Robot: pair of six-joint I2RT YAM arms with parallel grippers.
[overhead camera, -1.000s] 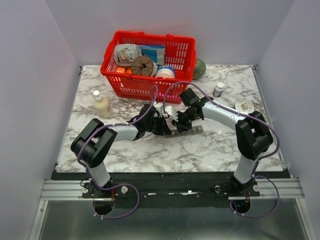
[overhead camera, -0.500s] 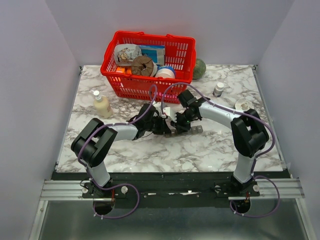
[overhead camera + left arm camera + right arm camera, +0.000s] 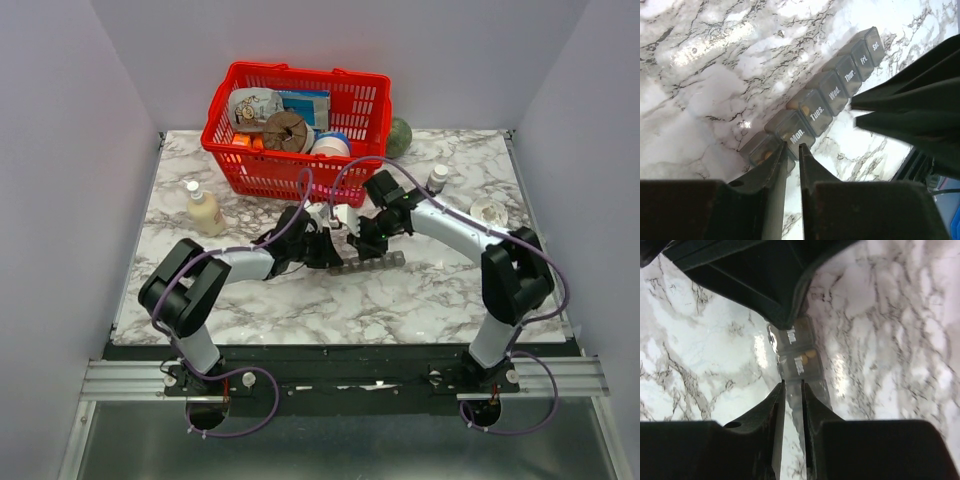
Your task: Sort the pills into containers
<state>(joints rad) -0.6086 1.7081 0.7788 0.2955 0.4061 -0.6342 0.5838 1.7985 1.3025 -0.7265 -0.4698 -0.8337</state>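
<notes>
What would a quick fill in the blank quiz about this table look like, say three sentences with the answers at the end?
1. The basket at the back of the table is coloured ___.
2. On the pill organizer, the compartment between Mon. and Wed. is labelled ___.
3. The cream bottle stands nearer the robot's ___ arm.
Answers: red; Tues.; left.

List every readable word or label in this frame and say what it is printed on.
"Mon.", lid on the grey pill strip
"Tues.", next lid
"Wed.", next lid
"Thur.", next lid
"Fri.", next lid
"Sat.", next lid
End lid's label hidden behind the left hand; print on basket items too small.
</notes>
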